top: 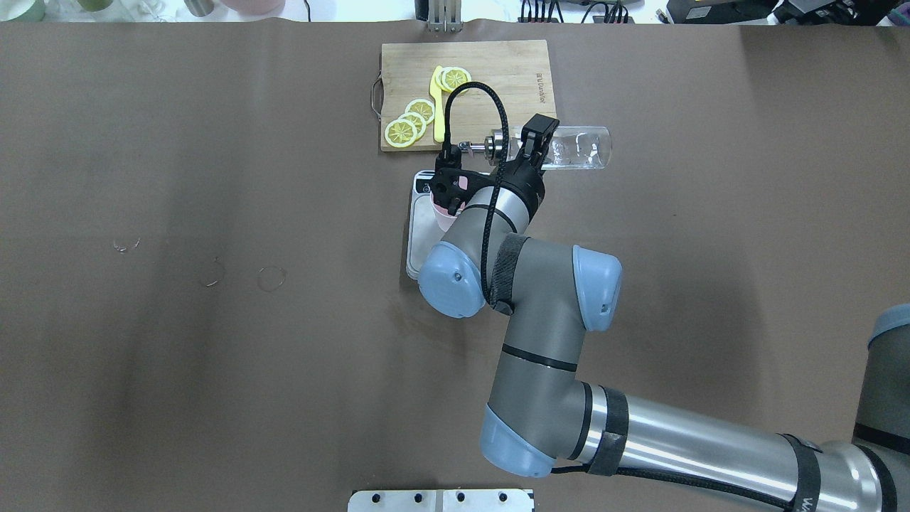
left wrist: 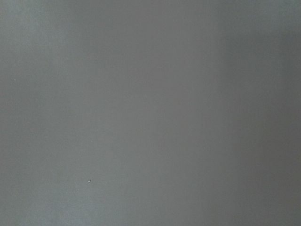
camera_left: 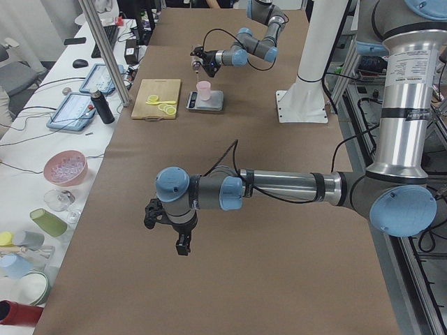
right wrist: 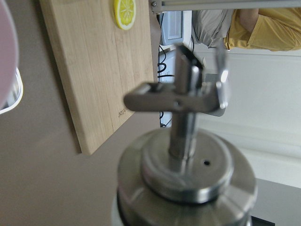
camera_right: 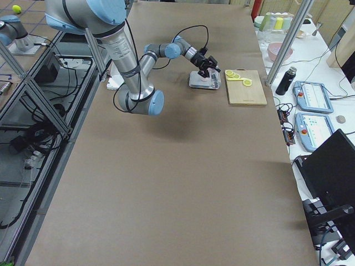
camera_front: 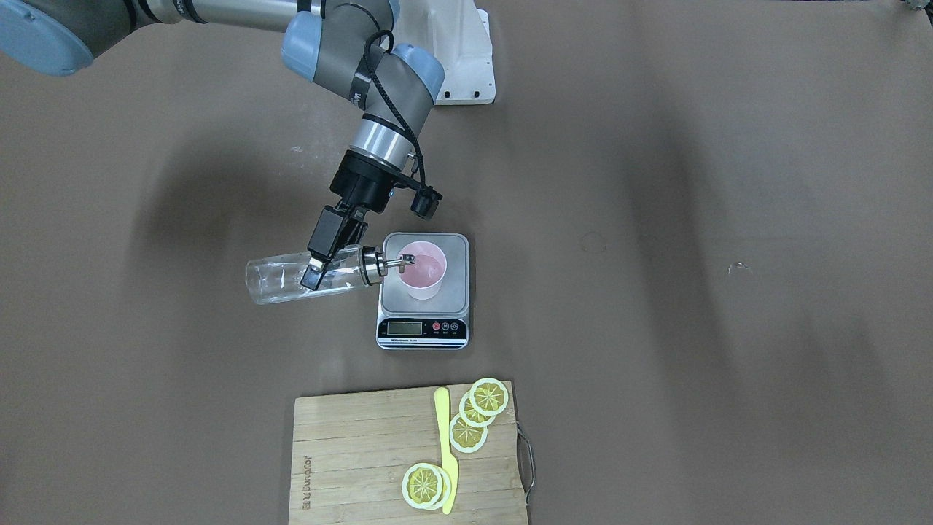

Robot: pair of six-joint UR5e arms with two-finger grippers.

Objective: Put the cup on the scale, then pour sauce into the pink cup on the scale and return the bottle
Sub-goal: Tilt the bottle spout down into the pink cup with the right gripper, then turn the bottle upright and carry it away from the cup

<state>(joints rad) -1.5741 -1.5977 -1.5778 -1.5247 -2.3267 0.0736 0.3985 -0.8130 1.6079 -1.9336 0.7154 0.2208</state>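
The right gripper [camera_front: 319, 271] is clamped on the bottle [camera_front: 277, 281], tipped sideways, spout over the cup [camera_front: 424, 277] on the scale [camera_front: 423, 328]. From above, the arm [top: 540, 306] hides most of the cup. The left gripper [camera_left: 181, 244] shows in 1 side view only, empty, but I cannot tell whether it is open or closed.

Tallying per kind. One pink cup [camera_front: 423, 271] is showing. One scale [camera_front: 423, 329] is showing. One glass bottle [camera_front: 280, 281] is showing, carrying one metal spout cap [camera_front: 372, 265]. One wooden cutting board [camera_front: 357, 445] is lying on the table. Five lemon slices [camera_front: 488, 396] are lying on the board: three overlapping in a row, two stacked as a pair. One yellow knife [camera_front: 442, 423] is lying among them. Two robot arms are showing: right arm [top: 547, 334], left arm [camera_left: 279, 187].
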